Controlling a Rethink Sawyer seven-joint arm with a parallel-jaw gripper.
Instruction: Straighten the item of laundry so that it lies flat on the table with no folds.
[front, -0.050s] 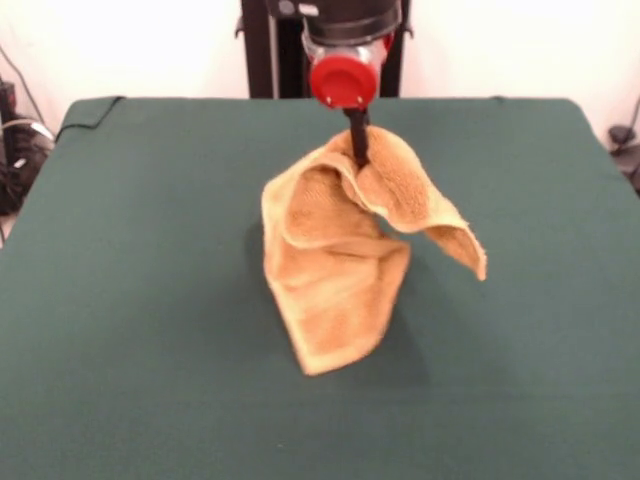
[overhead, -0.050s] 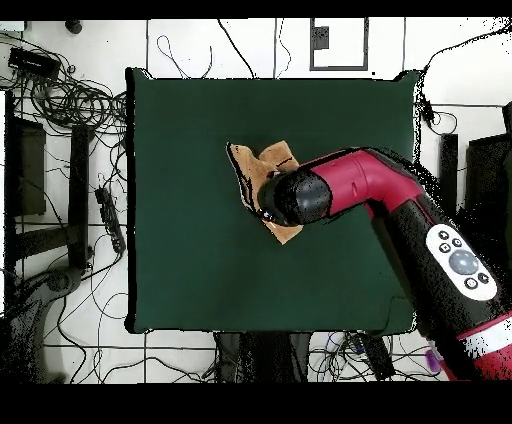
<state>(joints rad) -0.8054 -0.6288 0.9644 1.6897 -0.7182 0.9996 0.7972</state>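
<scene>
1. The gripper (front, -0.050s: 358, 143) was clenched on the top of the towel (front, -0.050s: 340, 270), pinching a bunched fold near one edge; the black fingers (front, -0.050s: 357, 135) ran down into the cloth, and their tips were hidden by it.
2. The towel hung straight below the jaws, its long axis near vertical. One corner flared out to the picture's right in the front view, clear of the table (front, -0.050s: 120, 300).
3. Its lowest corner seemed to touch or nearly touch the table, near the middle; whether it bore weight could not be told.
4. In the overhead view the arm (overhead, -0.050s: 380, 190) covered the middle and right of the towel (overhead, -0.050s: 246, 165); a large part to the left, a flap toward the far edge and a corner on the near side showed.
5. Judgement: the towel was lifted, not yet spread. The coming move turns on that hanging line: lowering while dragging sideways should lay the bottom edge down first and let the rest follow flat.
6. Risk: the flared corner might fold under.
</scene>
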